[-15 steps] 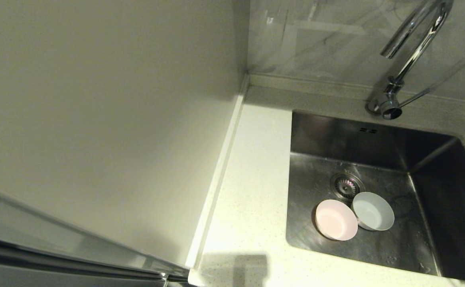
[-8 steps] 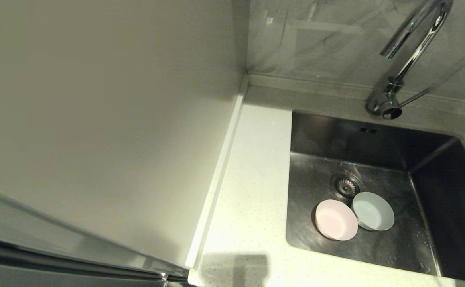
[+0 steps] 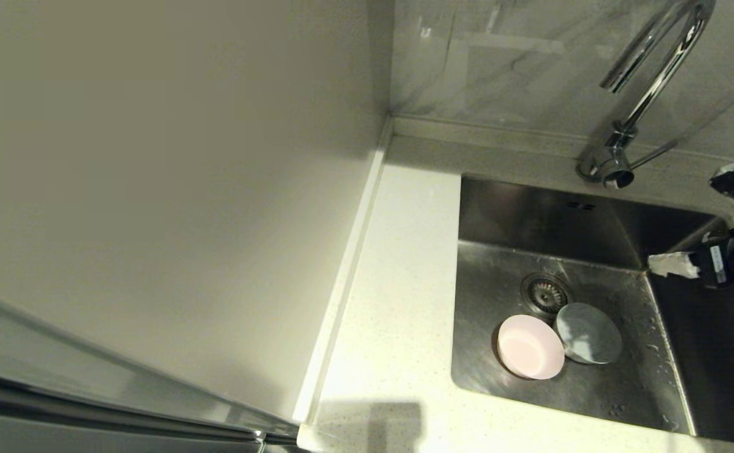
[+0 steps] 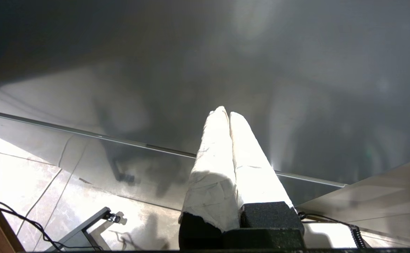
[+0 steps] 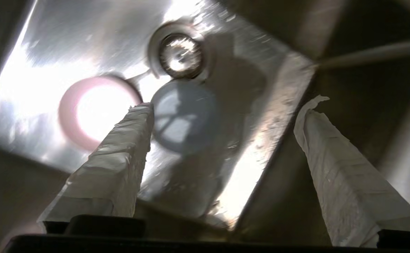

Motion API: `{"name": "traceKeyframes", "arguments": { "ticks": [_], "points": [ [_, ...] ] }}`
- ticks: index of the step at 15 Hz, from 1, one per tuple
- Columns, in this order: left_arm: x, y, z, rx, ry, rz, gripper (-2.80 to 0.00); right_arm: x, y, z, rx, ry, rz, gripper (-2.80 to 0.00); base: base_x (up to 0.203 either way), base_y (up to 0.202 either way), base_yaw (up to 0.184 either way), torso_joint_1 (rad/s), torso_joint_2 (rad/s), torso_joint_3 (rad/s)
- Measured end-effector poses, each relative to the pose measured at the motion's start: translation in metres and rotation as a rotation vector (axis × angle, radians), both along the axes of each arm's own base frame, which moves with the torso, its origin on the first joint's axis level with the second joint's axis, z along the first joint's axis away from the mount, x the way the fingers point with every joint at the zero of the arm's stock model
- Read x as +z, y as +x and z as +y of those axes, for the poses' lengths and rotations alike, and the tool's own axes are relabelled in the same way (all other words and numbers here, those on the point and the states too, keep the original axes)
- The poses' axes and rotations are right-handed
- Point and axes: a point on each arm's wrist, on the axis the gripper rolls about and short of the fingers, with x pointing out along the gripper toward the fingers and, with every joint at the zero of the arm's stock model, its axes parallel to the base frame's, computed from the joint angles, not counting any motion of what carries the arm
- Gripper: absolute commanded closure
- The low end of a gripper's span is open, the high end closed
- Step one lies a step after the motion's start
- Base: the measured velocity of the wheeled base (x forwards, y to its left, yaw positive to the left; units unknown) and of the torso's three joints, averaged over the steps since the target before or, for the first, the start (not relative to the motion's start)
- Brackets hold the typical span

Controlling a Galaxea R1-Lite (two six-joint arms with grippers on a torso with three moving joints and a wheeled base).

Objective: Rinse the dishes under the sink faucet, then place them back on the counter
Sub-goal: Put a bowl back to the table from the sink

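— Though the frame edge cuts it off, is the right claw (image 3: 697, 223) wide?
— Yes, empty, above the sink (image 3: 593, 220). Pink bowl (image 3: 530, 346) and blue bowl (image 3: 588, 333) lie inside by the drain (image 3: 546, 293); a third bowl is unseen. Left claw (image 4: 229, 116) is pressed together.

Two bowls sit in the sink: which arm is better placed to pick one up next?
The right. Its end effector is open above the steel sink, to the right of the pale blue-grey bowl beside the pale pink bowl. The left end effector is shut, away from the sink.
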Motion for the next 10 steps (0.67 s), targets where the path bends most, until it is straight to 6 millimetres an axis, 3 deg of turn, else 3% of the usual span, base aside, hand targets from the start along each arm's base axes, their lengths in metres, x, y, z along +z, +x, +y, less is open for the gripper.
{"name": "traceKeyframes", "arguments": {
  "ticks": [5,8,10],
  "points": [
    [0.0,0.0,0.0,0.0,0.0,0.0,0.0,-0.044,0.045,0.026,-0.046,-0.036,0.073,-2.8,0.0,0.0,0.0,0.0,0.0,0.0],
    [0.0,0.0,0.0,0.0,0.0,0.0,0.0,-0.076,0.078,0.047,-0.154,-0.096,0.053,-2.8,0.0,0.0,0.0,0.0,0.0,0.0],
    [0.0,0.0,0.0,0.0,0.0,0.0,0.0,-0.096,0.089,0.065,-0.257,-0.139,0.065,-2.8,0.0,0.0,0.0,0.0,0.0,0.0]
  ]
}}
